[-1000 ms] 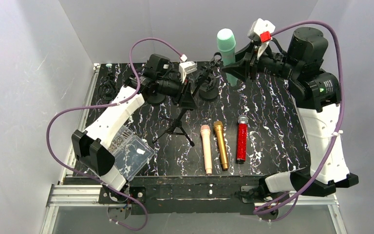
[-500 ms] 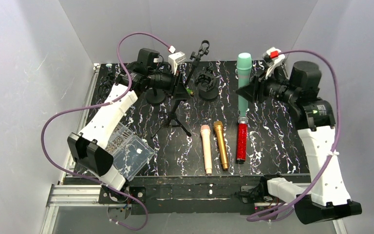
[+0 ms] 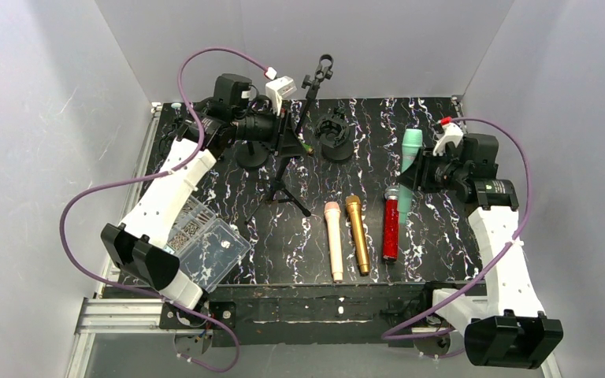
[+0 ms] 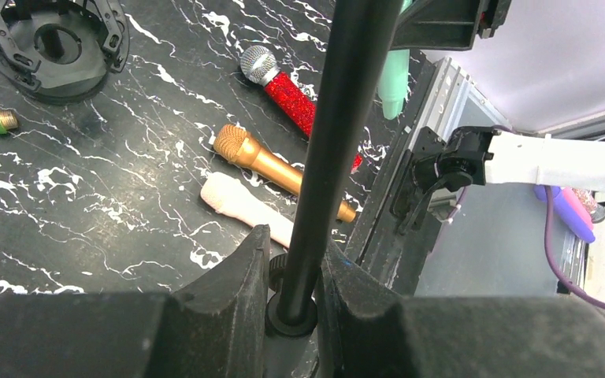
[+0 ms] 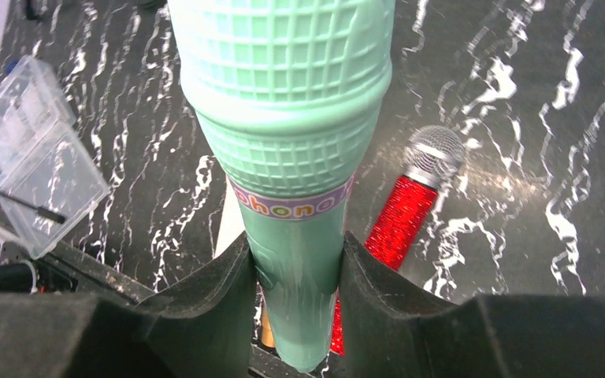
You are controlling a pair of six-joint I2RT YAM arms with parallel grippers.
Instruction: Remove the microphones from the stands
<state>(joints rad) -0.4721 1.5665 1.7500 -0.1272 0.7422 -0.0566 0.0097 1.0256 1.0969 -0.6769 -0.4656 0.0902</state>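
Now lower, right fingers clamping green microphone, left fingers apparently gripping stand pole

My left arm, white-shelled with black joints, stretches from its base at the near left corner out toward the far left. Its wrist is turned so the left gripper points to the right. On the wrist camera I see its black fingers pinched on the thin black pole of the tripod stand, one on each side, both touching it.

My right arm folds at a low elbow beside its base, the forearm runs forward, and the wrist bends leftward. The right gripper points left, and its fingers press both flanks of the mint-green plastic microphone at its handle.
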